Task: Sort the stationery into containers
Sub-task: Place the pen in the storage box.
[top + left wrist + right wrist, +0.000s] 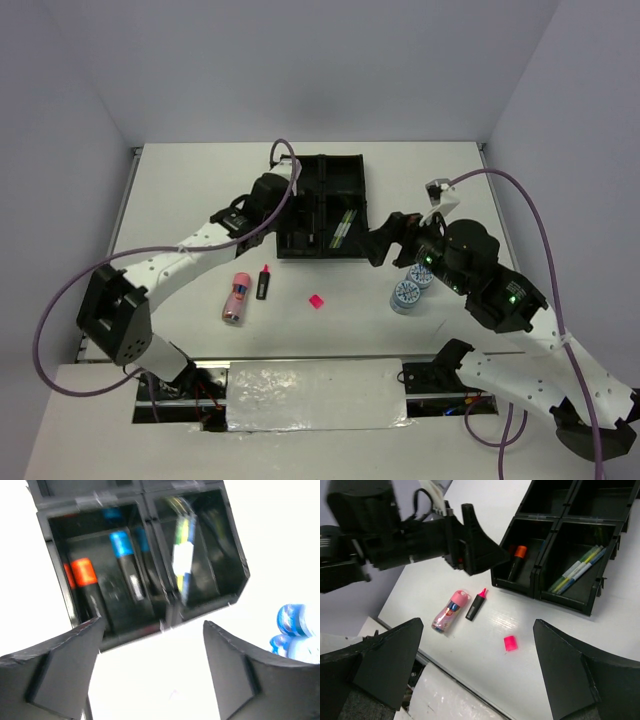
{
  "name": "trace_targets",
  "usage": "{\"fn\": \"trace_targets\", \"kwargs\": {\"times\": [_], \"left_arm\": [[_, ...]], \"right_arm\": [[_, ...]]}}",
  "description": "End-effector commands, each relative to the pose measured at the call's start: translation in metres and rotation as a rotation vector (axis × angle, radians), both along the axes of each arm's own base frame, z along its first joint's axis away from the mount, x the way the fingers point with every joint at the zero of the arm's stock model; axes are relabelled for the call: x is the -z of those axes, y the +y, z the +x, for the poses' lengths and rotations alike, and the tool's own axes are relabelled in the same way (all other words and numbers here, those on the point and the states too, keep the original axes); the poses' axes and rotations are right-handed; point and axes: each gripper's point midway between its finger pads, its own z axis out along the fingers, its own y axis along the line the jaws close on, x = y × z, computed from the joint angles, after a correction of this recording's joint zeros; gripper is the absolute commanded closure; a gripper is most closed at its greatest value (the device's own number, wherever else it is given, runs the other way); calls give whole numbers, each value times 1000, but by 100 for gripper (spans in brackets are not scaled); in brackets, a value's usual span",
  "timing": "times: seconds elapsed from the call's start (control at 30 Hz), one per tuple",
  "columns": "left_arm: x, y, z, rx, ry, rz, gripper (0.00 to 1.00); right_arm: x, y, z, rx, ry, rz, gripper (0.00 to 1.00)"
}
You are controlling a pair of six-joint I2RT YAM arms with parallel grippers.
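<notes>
Left hand [152,630] hangs wide open, empty, at the black four-compartment plastic tray [565,602]. Lift straight clear of its walls, then go for the pink-tipped black highlighter [264,282].

**Surroundings: Table, Enclosure, Near-Edge Covering**

The white table top [190,190] occupies the centre of the top view; its surface is matte and rectangular. A thin grey strip [122,200] runs along its left edge; the material cannot be told. The back wall [300,60], plain pale grey, fills the upper frame. The left side wall [45,150] and the right side wall [590,120] show the same finish. A crinkled silvery sheet [315,394] lies flat at lower centre, along the table's near edge. A white ledge [80,430] sits at lower left.
</notes>
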Motion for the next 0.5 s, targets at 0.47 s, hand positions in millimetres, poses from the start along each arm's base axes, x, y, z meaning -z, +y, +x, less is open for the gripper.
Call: {"fn": "trace_targets", "kwargs": {"times": [0.47], "left_arm": [[107,57,-127,-58,234,268,11]], "right_arm": [[23,27,-3,-115,39,22,3]]}}
